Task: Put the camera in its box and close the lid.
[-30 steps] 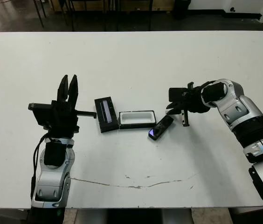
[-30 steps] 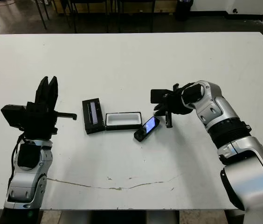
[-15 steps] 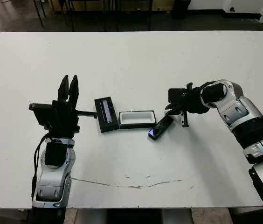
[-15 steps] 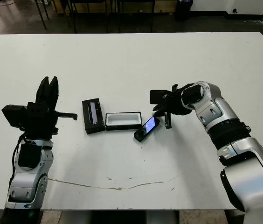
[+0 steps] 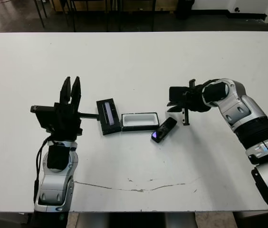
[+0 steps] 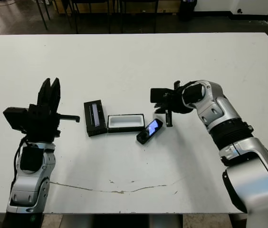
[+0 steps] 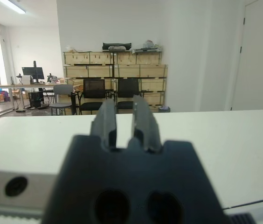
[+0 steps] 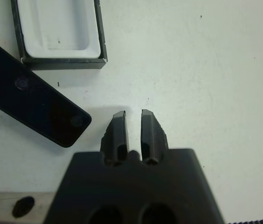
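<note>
Bench (image 5: 134,61) white, carries everything. Landmark: box (image 5: 139,120), open, white lining empty, mid-bench. Lid (image 5: 108,116) lies flat touching the box's left end, grey strip up. Camera (image 5: 164,129) lies flat on the bench just off the box's right end, angled, glossy blue end pointing away from the box; not in it yet.

Right tool (image 5: 185,115) hovers right of the box, just beyond the camera's far end, fingers pointing down, nearly closed with a thin gap, holding nothing. Wrist view shows the same: narrow slit, camera beside the fingers, not between them. Left tool (image 5: 70,89) is held up well left of the box, past the lid, fingers almost together, empty.

Step, as I judge it: first one, picking up the camera; nothing is packed, lid off. Next move calls for the right tool to widen, shift over the camera and straddle its narrow width, lift, then line it up with the box's long axis.

Writing/brands: none readable on camera, box or lid.
</note>
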